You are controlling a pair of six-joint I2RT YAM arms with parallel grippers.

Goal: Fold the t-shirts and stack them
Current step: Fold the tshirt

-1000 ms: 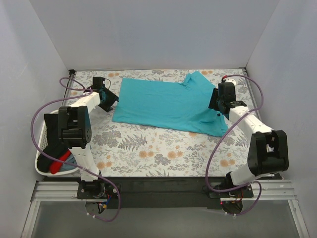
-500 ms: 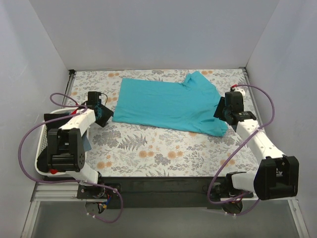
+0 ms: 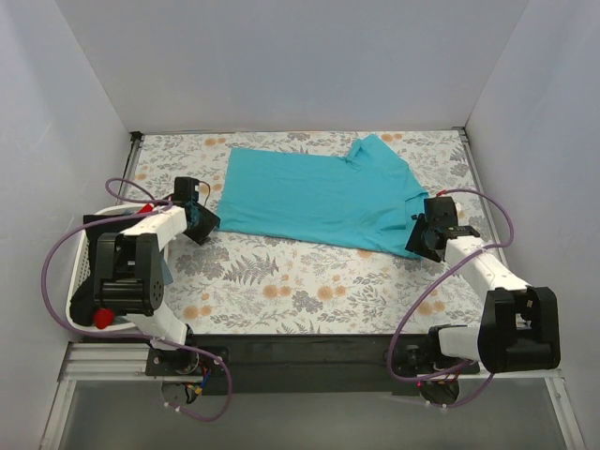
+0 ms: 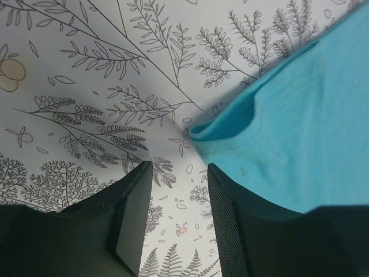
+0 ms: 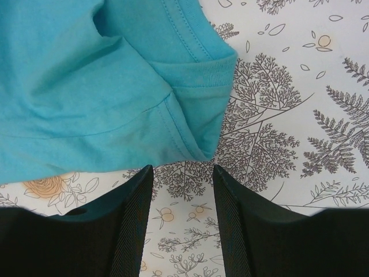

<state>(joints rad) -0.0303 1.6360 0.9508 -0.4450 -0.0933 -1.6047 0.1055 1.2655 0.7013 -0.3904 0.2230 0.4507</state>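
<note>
**A:** Where is the shirt?

**B:** The turquoise t-shirt (image 3: 319, 199) lies spread out on the far half of the flower-printed worktop (image 3: 309, 281), one sleeve toward the right arm.

**A:** And the left claw (image 3: 208, 225)?

**B:** It sits low at the shirt's near-left corner. In the wrist view its fingers are parted with a clear gap, and the left claw (image 4: 177, 173) grips nothing. The corner of the cloth (image 4: 300, 144) lies just ahead of that gap, toward the right finger. I cannot tell whether the finger touches it.

**A:** The right claw (image 3: 419, 239)?

**B:** Much the same. It is down by the near-right sleeve with its jaws spread and nothing between them. From the wrist, the right claw (image 5: 181, 173) has the sleeve's pointed corner (image 5: 86, 86) just in front of the gap.

**A:** Anything else?

**B:** A white basket (image 3: 82, 272) at the worktop's left edge, beside the left arm, holds red cloth (image 3: 103, 317) and black cloth (image 3: 86, 300).
</note>
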